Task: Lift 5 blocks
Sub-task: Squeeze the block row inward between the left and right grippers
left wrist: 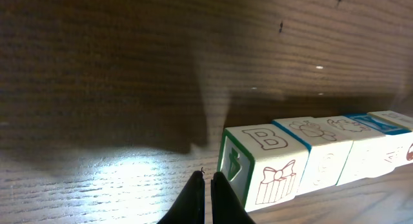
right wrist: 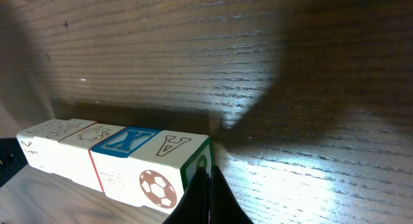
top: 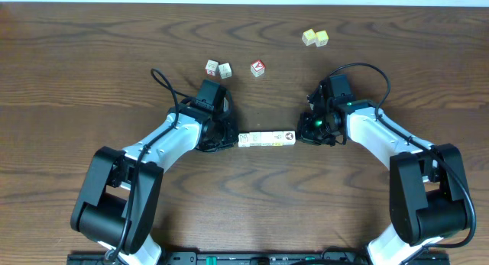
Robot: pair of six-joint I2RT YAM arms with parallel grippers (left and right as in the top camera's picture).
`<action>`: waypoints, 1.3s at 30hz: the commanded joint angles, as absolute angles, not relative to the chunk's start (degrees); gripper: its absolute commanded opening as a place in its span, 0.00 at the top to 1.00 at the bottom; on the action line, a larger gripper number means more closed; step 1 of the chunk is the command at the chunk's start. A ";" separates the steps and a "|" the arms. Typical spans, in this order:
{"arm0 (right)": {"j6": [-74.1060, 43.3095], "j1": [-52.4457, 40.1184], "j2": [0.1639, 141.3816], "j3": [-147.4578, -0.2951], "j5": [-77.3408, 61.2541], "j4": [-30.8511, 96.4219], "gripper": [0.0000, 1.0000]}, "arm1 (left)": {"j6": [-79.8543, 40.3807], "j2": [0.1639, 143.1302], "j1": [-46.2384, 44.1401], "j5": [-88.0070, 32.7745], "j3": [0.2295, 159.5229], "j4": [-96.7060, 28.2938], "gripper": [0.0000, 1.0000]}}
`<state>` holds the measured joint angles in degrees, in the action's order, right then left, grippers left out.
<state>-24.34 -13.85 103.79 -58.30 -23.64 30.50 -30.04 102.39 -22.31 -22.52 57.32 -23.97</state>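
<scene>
Left end effector [left wrist: 206,183] and right end effector [right wrist: 208,180] wall the blocks [top: 267,139] endwise; both long sides open.

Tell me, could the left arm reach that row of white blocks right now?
Probably yes: the left tool, shut, sits right at the end block of the row, with nothing between them.

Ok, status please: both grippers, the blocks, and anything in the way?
Left gripper shut, right gripper shut, one at each end. Blocks: five in one line between them. Loose cubes well beyond the row, nothing in the way.
</scene>
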 commanded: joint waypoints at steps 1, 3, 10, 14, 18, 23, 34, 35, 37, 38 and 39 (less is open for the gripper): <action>-24.21 -14.35 104.33 -57.93 -24.32 30.41 0.99 | -30.76 103.00 -22.85 -21.87 56.47 -23.88 0.93; -24.21 -14.37 104.33 -57.93 -24.36 30.41 0.99 | -30.81 103.00 -23.11 -21.87 56.47 -23.83 0.93; -24.34 -14.96 104.33 -57.93 -24.51 30.39 0.99 | -33.36 103.00 -23.59 -21.85 56.47 -23.05 0.92; -24.40 -15.11 104.33 -57.93 -24.51 30.39 0.99 | -33.32 103.00 -23.59 -21.87 56.47 -23.05 0.93; -24.43 -15.11 104.33 -57.93 -24.75 30.39 0.99 | -33.08 103.00 -23.59 -24.05 56.47 -22.72 0.93; -24.43 -15.11 104.33 -57.93 -24.88 30.37 0.99 | -33.06 103.00 -23.59 -24.01 56.47 -22.68 0.93; -24.43 -15.09 104.33 -57.95 -29.06 28.86 0.99 | -32.84 102.96 -23.59 -24.05 56.47 -22.87 0.93; -24.43 -15.09 104.33 -57.95 -29.08 28.91 0.99 | -32.86 102.96 -23.59 -24.08 56.47 -22.85 0.93; -24.53 -15.11 104.33 -57.95 -29.15 28.91 0.99 | -32.84 102.96 -23.59 -24.29 56.49 -22.85 0.93; -24.69 -15.09 104.33 -57.95 -29.26 28.91 0.99 | -32.69 102.96 -23.59 -24.84 56.49 -22.79 0.93; -24.84 -15.09 104.33 -57.95 -29.28 28.91 0.99 | -32.67 102.96 -23.59 -25.12 56.49 -22.79 0.93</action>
